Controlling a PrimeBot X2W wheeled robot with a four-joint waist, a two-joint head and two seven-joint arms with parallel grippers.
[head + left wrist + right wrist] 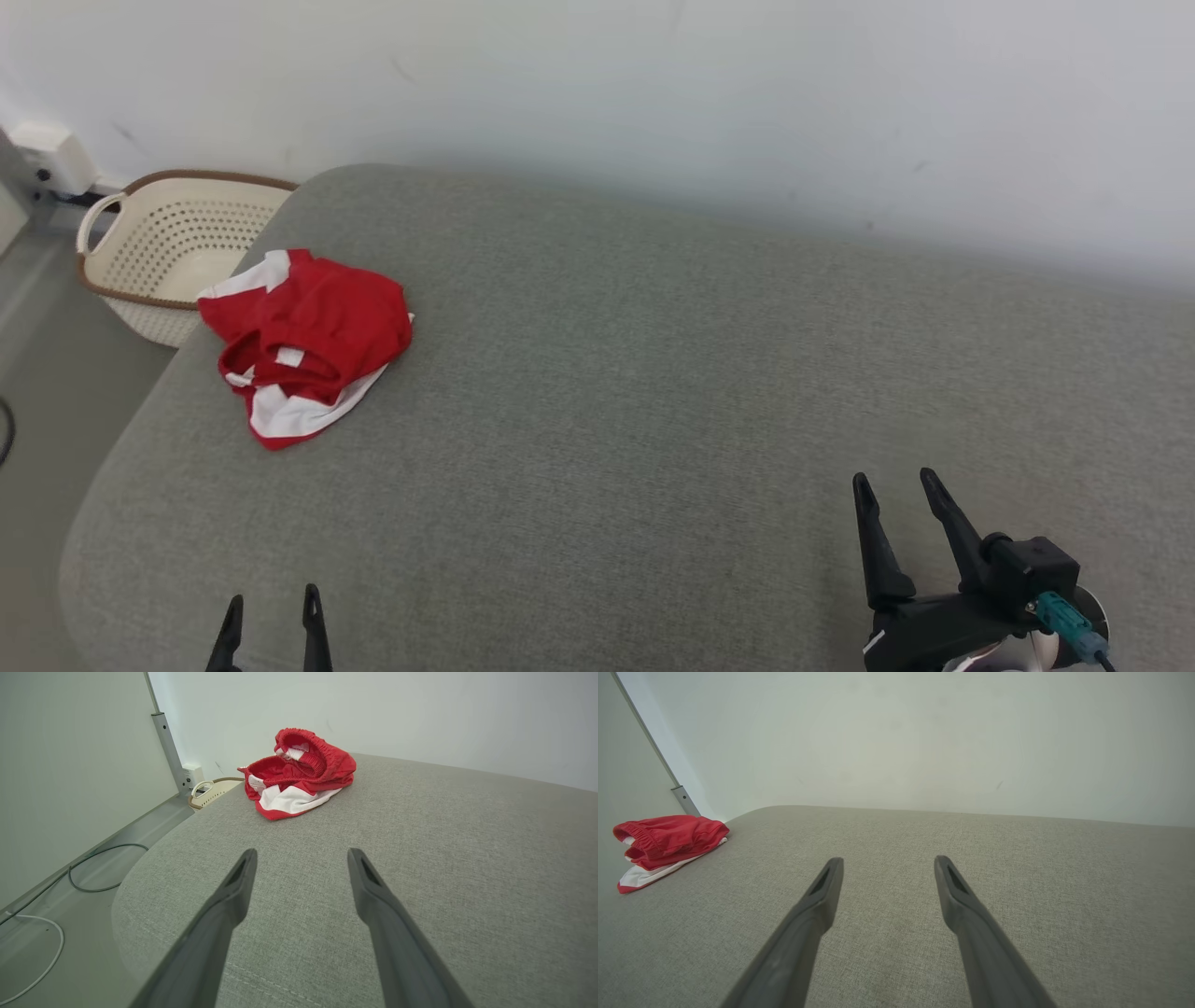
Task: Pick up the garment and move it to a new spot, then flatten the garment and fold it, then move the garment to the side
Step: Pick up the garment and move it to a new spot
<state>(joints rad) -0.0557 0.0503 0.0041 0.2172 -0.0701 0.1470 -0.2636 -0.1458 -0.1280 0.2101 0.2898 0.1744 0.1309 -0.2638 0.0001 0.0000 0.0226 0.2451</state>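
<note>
The garment (303, 341) is a pair of red shorts with white panels, lying crumpled near the far left corner of the grey padded table (653, 392). In the left wrist view the garment (299, 777) sits ahead of my left gripper (301, 856), whose fingers are spread with nothing between them. My left gripper (271, 602) is low at the front left edge, well short of the shorts. My right gripper (892, 481) stands open over the front right of the table, far from the garment (668, 847), which lies at the far left of the right wrist view.
A cream perforated basket (173, 247) with a brown rim stands on the floor beyond the table's left corner. A white wall (653, 93) runs close behind the table. Cables (93, 872) lie on the floor to the left.
</note>
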